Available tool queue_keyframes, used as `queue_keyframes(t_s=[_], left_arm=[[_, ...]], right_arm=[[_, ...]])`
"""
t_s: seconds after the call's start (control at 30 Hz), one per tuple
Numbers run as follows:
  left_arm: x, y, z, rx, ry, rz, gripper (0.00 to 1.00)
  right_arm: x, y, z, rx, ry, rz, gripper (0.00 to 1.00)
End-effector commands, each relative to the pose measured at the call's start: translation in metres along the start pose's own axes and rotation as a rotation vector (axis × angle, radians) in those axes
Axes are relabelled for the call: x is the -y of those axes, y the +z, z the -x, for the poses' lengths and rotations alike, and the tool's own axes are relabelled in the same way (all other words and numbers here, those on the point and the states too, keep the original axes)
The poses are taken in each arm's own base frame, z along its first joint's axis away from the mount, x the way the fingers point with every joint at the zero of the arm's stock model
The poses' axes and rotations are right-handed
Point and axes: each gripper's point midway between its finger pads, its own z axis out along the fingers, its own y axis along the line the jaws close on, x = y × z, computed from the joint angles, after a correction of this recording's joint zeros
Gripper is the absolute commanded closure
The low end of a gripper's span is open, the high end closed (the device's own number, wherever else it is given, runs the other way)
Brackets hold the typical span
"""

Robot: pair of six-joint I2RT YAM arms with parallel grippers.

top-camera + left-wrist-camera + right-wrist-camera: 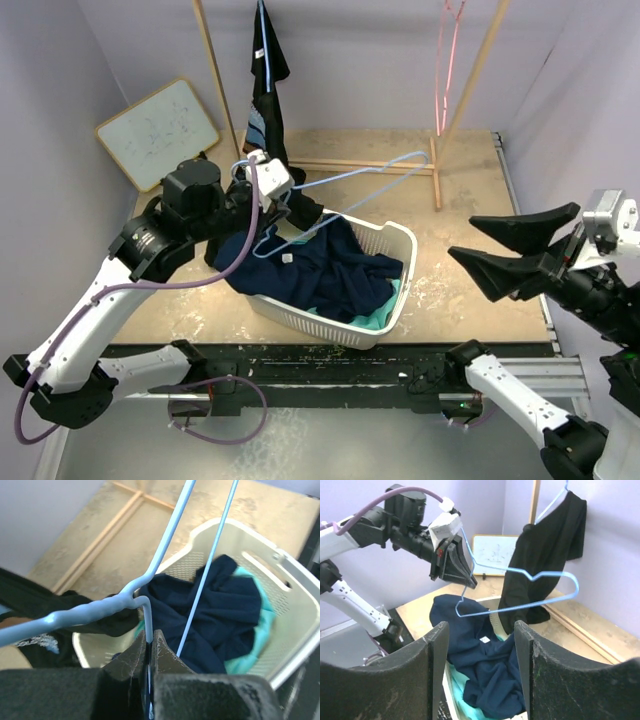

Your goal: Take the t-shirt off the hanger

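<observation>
Right of basket [408,262]: bare table [470,200] — open way in.
Above basket: blue hanger [90,611] slants across, blocking a straight drop.
Back: rack post [472,72] and hanging black garment [268,90] — narrow gaps.
Left: left arm [150,250] fills that side.

The left arm [80,320] arcs up from the near left of the basket [330,325], its left gripper [151,637] pinched tight on the wire of the hanger [95,612] above the basket's left rim. The right arm [600,290] stands well to the basket's right. The right gripper [462,238] points at the basket, fingers spread and holding nothing.
</observation>
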Motion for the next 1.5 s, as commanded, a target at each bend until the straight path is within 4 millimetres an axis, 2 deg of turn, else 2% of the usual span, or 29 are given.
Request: queue_keyframes(t_s=[0.0, 0.17, 0.27, 0.43, 0.53, 0.63, 0.73, 0.87, 0.97, 1.1, 1.3, 1.37, 1.43, 1.47], left_arm=[[0.042, -0.013, 0.007, 0.032, 0.022, -0.229, 1.0], [0.06, -0.009, -0.016, -0.064, -0.002, -0.31, 1.0], [0.071, -0.004, -0.023, -0.099, -0.012, -0.353, 1.0], [0.082, 0.006, -0.021, -0.108, -0.006, -0.383, 1.0], [0.081, 0.009, -0.015, -0.098, 0.001, -0.372, 1.0], [0.076, 0.011, -0.008, -0.081, 0.0, -0.345, 1.0], [0.075, 0.013, -0.004, -0.076, 0.001, -0.339, 1.0], [0.072, 0.011, 0.004, -0.048, 0.002, -0.325, 1.0], [0.069, 0.008, 0.014, -0.008, 0.003, -0.302, 1.0], [0.063, 0.006, 0.025, 0.034, 0.0, -0.265, 1.0], [0.053, -0.001, 0.044, 0.11, -0.007, -0.209, 1.0], [0.049, -0.006, 0.053, 0.157, -0.01, -0.179, 1.0], [0.044, -0.012, 0.063, 0.217, -0.017, -0.146, 1.0], [0.043, -0.016, 0.067, 0.244, -0.022, -0.138, 1.0]], right_arm=[[0.009, 0.035, -0.025, -0.145, 0.028, 0.06, 0.45], [0.011, 0.059, -0.017, -0.162, 0.023, 0.112, 0.44], [0.017, 0.075, -0.018, -0.19, 0.038, 0.128, 0.42], [0.026, 0.107, -0.05, -0.319, 0.092, 0.137, 0.44], [0.021, 0.116, -0.071, -0.39, 0.099, 0.154, 0.45], [0.015, 0.114, -0.088, -0.432, 0.104, 0.176, 0.46], [0.017, 0.108, -0.103, -0.461, 0.106, 0.153, 0.46], [0.016, 0.098, -0.116, -0.48, 0.115, 0.143, 0.47], [0.014, 0.093, -0.122, -0.49, 0.121, 0.146, 0.51], [0.011, 0.089, -0.127, -0.499, 0.127, 0.16, 0.65], [0.007, 0.084, -0.132, -0.507, 0.136, 0.172, 0.71], [0.003, 0.083, -0.134, -0.508, 0.141, 0.192, 0.82], [0.0, 0.082, -0.135, -0.506, 0.149, 0.209, 0.97], [0.0, 0.081, -0.135, -0.504, 0.151, 0.209, 1.0]])
